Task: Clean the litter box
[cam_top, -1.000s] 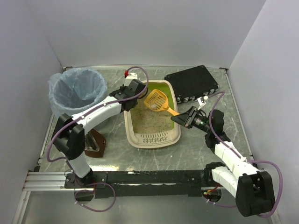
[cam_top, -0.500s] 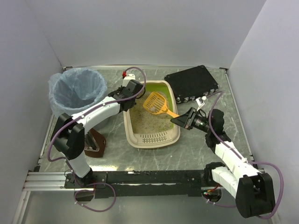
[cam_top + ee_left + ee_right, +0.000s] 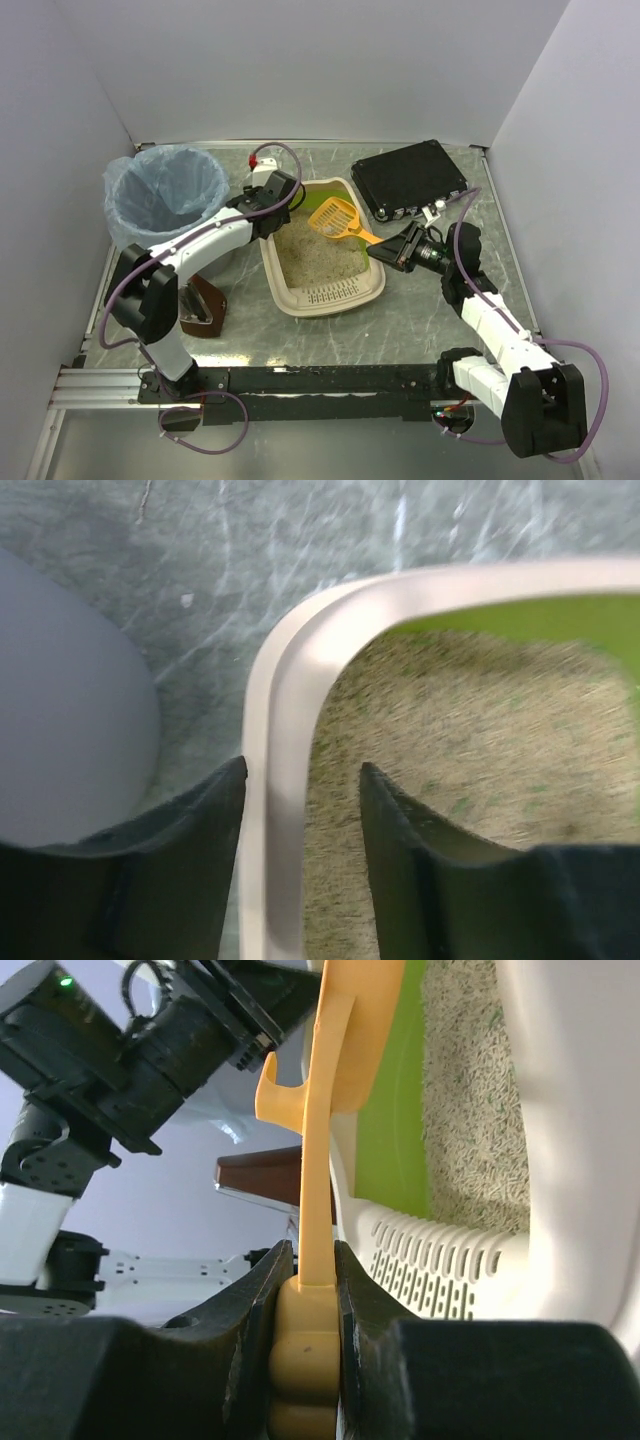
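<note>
The right gripper (image 3: 305, 1260) pinches the handle of the orange scoop (image 3: 336, 217), finger pads pressed flat on either face of the thin handle. The scoop head hangs well ahead of its fingertips, over the litter box (image 3: 268, 262). The box lies below and in front of this gripper, its slotted grille end (image 3: 440, 1270) nearest the fingers.

The grip sits at the very end of a long lever, so I judge that a quick swing could twist the handle between the pads and tip the head, scattering granules on the table (image 3: 400, 320). Whether the head carries a clump, I cannot tell from above.

Farther on, the left gripper (image 3: 302, 768) stands spread astride the box's far corner rim, one finger outside and one over the litter, with a gap showing on the inner side. With the rim not clamped, a scoop dragged through the litter may slide the light tray. The bin (image 3: 70, 710) stands just beside the outer finger, so there is little room to shift that way.

The scoop is stiff moulded plastic with a slotted head. The box is smooth beige plastic, shallow, with round corners and a lime-green inner wall. The litter (image 3: 480, 740) is sandy, fine and loose. The bin's blue bag (image 3: 120, 215) looks thin and crinkled, and the table is marbled grey-green.
</note>
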You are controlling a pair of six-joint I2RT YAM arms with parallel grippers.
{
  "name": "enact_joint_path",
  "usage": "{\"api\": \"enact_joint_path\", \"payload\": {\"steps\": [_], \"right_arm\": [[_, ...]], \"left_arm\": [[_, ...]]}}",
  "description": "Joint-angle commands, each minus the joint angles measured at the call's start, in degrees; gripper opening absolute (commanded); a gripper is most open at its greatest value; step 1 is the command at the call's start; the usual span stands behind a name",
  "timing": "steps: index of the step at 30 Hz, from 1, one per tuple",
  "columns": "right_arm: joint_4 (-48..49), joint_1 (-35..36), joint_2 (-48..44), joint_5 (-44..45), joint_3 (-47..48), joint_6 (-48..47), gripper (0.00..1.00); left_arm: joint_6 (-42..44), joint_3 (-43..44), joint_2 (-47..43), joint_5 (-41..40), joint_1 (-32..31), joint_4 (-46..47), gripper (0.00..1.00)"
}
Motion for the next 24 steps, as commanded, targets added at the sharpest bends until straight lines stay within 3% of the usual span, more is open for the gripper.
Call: {"api": "enact_joint_path", "payload": {"steps": [1,5,9,12,13,15,18,20,24], "right_arm": [[2.91,-0.35,1.11,-2.41,2.68,4.20,0.00],[9.84,-0.43,2.87,-5.14,1.46,10.61,0.00],[19.78,-0.35,4.98,-5.24,-1.00,18.62,0.00],[22.50,-0.26,8.13,-4.96,-2.49,23.00,0.00],[33.39,-0.43,9.11,-5.58,-4.15,29.89,0.00],[44.61,-0.61,12.26,-5.85,-9.60,37.31,0.00],[51.85,1.40,17.00,-2.51,-10.33,41.91,0.00],[59.03,2.73,19.13,-5.39,-9.19,46.12,0.00],[58.21,1.41,20.62,-5.58,-11.12,47.73,0.00]], "left_arm": [[-3.59,0.11,-4.44,-1.21,-0.05,3.60,0.59],[-2.97,-1.56,-7.78,-0.86,-0.05,4.65,0.75],[-1.92,-3.84,-11.64,2.04,-0.14,7.11,0.98],[-2.36,-6.31,-14.89,4.85,-0.14,8.69,0.99],[-2.70,-6.66,-16.12,5.99,-0.22,8.61,0.99],[-3.50,-7.45,-17.27,6.70,-0.40,7.99,0.99],[-4.11,-8.68,-19.29,7.84,-0.49,8.95,0.99],[-4.11,-9.39,-20.26,7.58,-0.58,9.05,0.99],[-5.17,-8.95,-20.70,6.26,-0.58,7.38,0.99]]}}
